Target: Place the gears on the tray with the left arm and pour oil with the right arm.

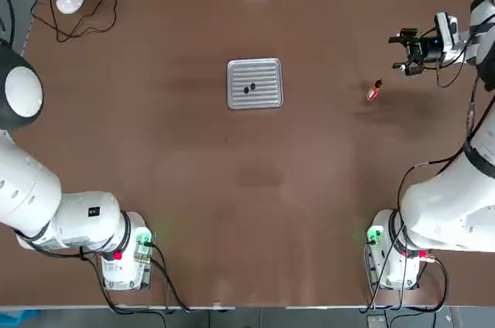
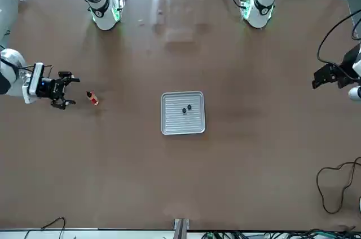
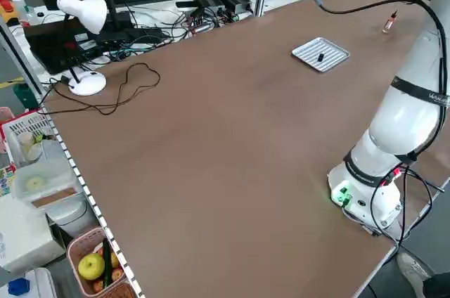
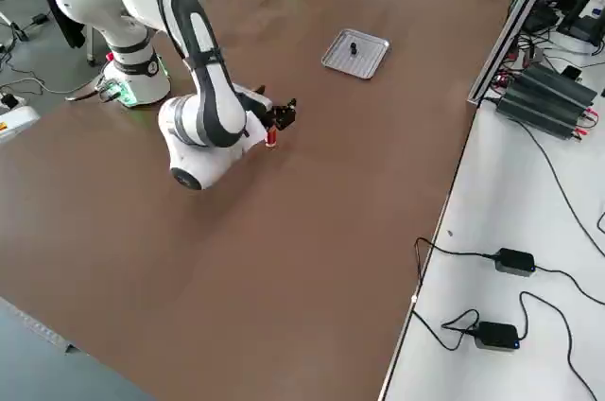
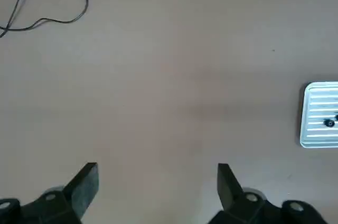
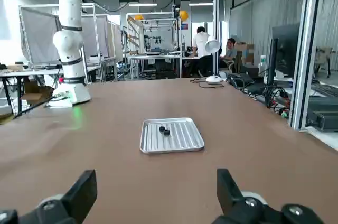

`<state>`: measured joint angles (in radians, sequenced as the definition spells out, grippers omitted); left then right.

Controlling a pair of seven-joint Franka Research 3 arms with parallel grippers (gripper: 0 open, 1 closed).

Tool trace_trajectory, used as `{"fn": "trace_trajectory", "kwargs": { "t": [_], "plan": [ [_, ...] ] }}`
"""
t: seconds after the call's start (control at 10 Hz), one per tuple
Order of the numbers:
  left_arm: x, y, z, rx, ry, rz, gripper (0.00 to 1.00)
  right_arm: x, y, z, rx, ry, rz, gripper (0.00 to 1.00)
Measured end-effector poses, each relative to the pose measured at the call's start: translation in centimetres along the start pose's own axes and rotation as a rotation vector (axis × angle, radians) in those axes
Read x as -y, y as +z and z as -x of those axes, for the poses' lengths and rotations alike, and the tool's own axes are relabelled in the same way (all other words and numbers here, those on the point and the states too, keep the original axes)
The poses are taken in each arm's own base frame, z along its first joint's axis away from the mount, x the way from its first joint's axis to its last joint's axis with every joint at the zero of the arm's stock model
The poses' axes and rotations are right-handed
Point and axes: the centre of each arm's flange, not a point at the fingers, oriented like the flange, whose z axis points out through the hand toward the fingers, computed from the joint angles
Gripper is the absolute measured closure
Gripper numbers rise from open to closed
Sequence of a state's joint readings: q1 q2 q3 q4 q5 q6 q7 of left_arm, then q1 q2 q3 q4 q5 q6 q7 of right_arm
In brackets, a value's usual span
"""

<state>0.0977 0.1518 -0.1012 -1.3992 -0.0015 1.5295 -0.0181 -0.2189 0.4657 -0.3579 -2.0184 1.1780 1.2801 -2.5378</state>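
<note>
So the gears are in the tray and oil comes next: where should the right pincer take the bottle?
Probably around the red body of the bottle, coming from above. It seems to stand upright on the table, dark tip up, so the open right pincer should close across its narrow width, not its ends.

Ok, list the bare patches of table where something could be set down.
Bare brown table lies between the tray and both arm bases, and between the tray and the lamp cable. The only tight spot is by the oil bottle, beside the right end effector.

Legible text: none. Faint light lettering on the left arm [image 3: 420, 91] band, too small to read.
</note>
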Motion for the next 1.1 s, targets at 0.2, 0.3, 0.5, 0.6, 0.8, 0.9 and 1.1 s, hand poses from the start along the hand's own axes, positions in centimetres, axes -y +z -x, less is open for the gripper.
{"fn": "trace_trajectory", "kwargs": {
  "t": [0.2,0.3,0.5,0.6,0.8,0.9,1.1],
  "plan": [
    [0.7,0.0,0.0,0.0,-0.012,0.0,0.01,-0.5,-1.4,-3.8,0.109,0.121,0.04,0.0],
    [0.7,0.0,0.0,0.0,-0.01,0.0,0.01,-0.6,-2.1,-6.2,0.184,0.176,0.067,0.0],
    [0.6,0.0,0.0,-0.001,-0.009,0.0,0.01,-0.9,-2.2,-11.2,0.315,0.284,0.119,0.0],
    [0.6,0.0,0.0,-0.001,-0.009,0.0,0.01,-1.1,-1.7,-13.1,0.396,0.338,0.143,0.0],
    [0.6,-0.1,0.0,-0.002,-0.009,0.0,0.01,-1.2,-0.5,-16.2,0.556,0.452,0.18,0.0],
    [0.6,-0.2,0.0,-0.003,0.003,0.0,0.01,-1.3,-0.2,-17.4,0.627,0.506,0.198,0.0],
    [0.4,-0.8,0.4,-0.012,0.031,-0.001,0.01,-2.2,-1.4,-21.0,0.794,0.587,0.268,0.0]
  ]
}}
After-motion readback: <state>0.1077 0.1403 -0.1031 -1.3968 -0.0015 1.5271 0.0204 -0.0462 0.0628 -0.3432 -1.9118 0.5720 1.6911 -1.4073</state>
